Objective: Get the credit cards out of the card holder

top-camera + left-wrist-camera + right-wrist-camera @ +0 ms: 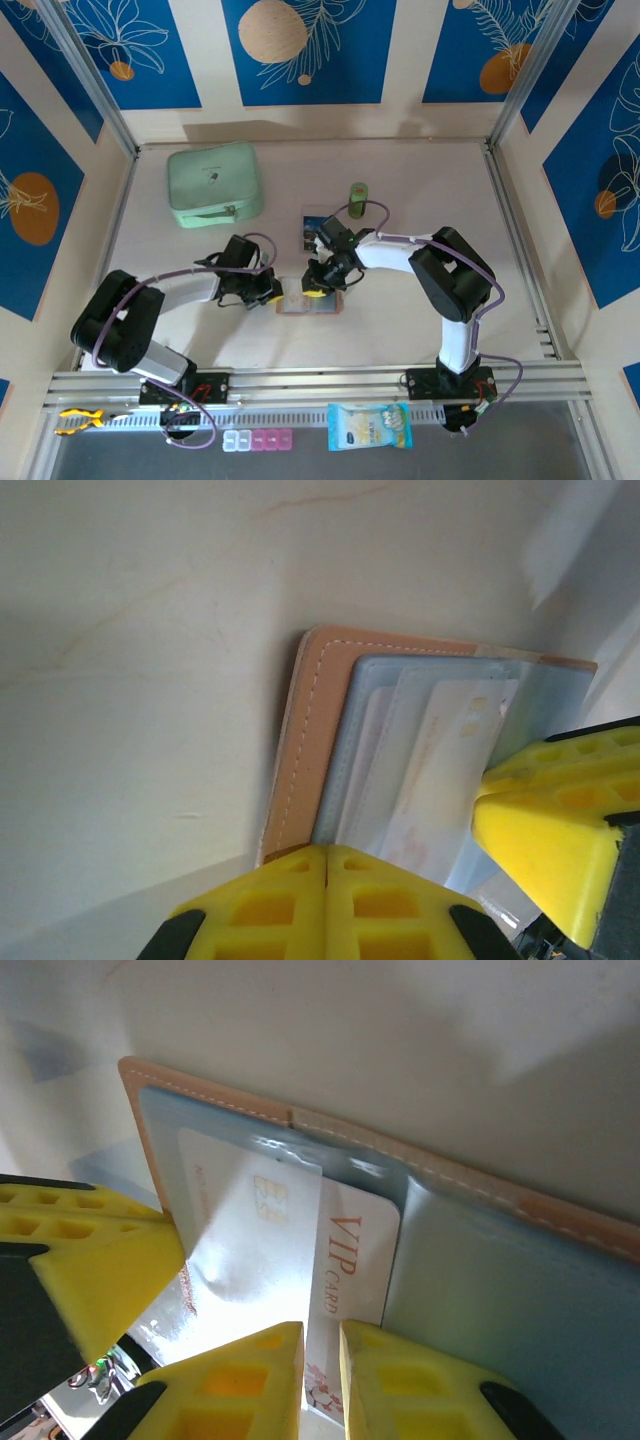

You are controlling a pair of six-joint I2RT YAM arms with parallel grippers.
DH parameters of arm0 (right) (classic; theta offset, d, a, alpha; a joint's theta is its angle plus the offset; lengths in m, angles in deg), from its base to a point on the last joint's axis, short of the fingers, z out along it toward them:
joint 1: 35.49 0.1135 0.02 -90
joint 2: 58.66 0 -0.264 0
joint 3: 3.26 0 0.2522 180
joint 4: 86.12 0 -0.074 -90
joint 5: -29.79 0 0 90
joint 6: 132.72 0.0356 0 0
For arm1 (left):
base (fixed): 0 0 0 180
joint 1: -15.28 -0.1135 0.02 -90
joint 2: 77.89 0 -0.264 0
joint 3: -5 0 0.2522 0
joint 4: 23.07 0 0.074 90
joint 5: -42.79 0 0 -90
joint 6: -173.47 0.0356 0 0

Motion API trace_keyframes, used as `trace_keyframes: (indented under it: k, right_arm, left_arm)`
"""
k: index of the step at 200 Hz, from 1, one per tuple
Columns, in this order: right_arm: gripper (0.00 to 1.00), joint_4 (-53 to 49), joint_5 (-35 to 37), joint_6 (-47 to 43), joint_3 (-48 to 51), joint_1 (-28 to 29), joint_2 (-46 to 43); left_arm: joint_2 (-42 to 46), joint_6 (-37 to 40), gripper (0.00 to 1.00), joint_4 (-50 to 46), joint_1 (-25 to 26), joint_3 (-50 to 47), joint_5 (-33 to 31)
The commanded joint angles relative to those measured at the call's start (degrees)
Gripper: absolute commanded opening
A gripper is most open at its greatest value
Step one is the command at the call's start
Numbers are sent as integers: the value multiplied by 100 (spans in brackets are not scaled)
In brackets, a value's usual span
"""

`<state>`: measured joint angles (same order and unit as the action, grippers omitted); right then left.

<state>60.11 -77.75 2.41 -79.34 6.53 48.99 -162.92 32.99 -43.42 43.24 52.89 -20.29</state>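
Near the table's [420,200] front edge, midway: card holder [322,305] lying open; left end effector [327,855] nearly closed on its tan border; right end effector [320,1332] slightly open over white credit card [345,1250] partly tucked in a pocket.

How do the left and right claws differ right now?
Left claw is nearly shut, gripping the card holder's tan edge; right claw shows a thin gap, over the VIP card. Both are yellow and over the open holder.

A zip case [213,184] lies left of a probable cylinder [358,193]
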Motion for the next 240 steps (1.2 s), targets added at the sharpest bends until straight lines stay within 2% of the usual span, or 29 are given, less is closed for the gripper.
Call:
trace_keyframes:
  k: [1, 93, 240]
  right_arm:
    - [20, -396, 117, -222, -109, 34, -135]
    - [20, -126, -31, -145, 49, -10, -539]
    - [22, -166, -63, -70, 200, -124, -265]
  left_arm:
    - [92, 126, 4, -367, -69, -135, -144]
    - [426, 249, 5, -711, -57, 396, -63]
    - [-302, 157, 2, -182, 302, 489, 278]
